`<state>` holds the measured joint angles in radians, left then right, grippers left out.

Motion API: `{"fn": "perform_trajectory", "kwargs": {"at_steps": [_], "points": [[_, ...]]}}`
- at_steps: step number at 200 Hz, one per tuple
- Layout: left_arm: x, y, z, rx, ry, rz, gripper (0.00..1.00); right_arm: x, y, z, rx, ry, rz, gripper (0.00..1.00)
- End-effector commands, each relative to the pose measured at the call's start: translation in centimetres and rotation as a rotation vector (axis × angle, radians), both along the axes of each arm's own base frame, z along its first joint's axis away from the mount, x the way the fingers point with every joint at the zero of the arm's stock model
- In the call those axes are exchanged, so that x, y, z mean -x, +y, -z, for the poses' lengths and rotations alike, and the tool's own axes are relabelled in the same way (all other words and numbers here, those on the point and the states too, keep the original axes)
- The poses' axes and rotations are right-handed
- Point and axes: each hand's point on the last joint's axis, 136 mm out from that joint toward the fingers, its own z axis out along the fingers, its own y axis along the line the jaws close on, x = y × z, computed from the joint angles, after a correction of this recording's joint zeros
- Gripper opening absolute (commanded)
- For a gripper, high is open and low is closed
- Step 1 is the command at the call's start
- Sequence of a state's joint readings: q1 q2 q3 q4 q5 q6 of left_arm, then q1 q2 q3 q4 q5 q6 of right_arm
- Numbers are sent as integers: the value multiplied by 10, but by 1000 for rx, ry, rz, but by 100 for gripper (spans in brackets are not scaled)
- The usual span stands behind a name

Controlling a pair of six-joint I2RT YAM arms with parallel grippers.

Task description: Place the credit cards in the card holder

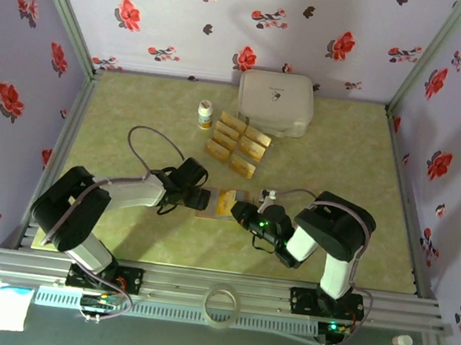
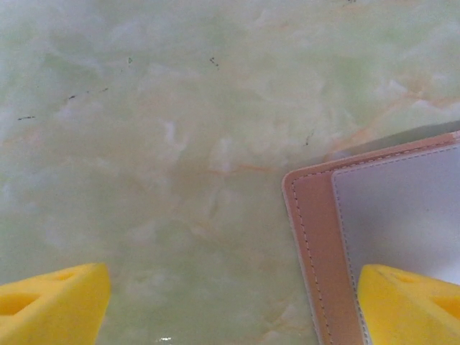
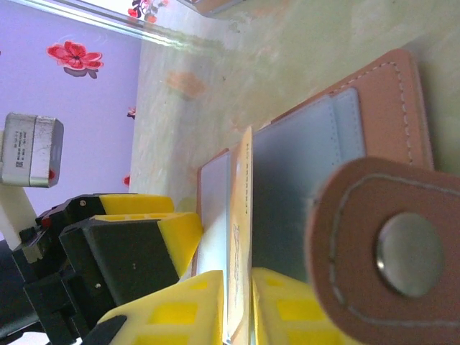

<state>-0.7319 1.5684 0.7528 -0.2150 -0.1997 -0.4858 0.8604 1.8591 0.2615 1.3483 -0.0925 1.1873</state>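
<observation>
Around the card holder point(image 1: 216, 204): your left gripper point(image 1: 199, 196) crowds its left edge and your right gripper point(image 1: 240, 213) its right, so nothing passes between them
Left gripper's jaws: wide apart, bare tabletop point(image 2: 180, 165) in the gap, one finger over the holder's corner
Right gripper's jaws: a credit card point(image 3: 241, 273) stands on edge between them, the snap strap point(image 3: 381, 244) close alongside
Far middle: loose credit cards point(image 1: 236, 146), small bottle point(image 1: 206, 115) and white box point(image 1: 275, 102) block your straight reach
Far left, far right: open tabletop up to the floral walls point(image 1: 23, 69)
</observation>
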Motion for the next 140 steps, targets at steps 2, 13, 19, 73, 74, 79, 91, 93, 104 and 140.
{"fn": "perform_trajectory", "kwargs": {"at_steps": [2,13,19,73,74,79,91,93,104,140], "points": [[0,10,-8,-41,-3,6,91,3,0,9,22,16,-8,23],[-3,9,-12,-38,-10,8,91,3,1,9,22,17,-8,26],[-4,9,-14,-37,-13,8,92,3,0,9,23,18,-7,27],[-13,8,-38,-16,-51,11,99,3,-1,10,32,23,-4,44],[-13,8,-38,-16,-51,11,99,3,-1,10,33,24,-5,44],[-13,9,-39,-15,-51,11,100,3,-1,10,36,26,-3,46],[-11,10,-39,-13,-49,7,100,4,-1,11,45,27,-4,49],[-11,10,-39,-13,-47,8,100,4,-1,11,47,27,-5,49],[-8,10,-37,-8,-42,7,100,3,-2,10,57,28,-5,51],[1,14,-26,-5,-12,3,100,3,-3,9,108,34,-10,59]]}}
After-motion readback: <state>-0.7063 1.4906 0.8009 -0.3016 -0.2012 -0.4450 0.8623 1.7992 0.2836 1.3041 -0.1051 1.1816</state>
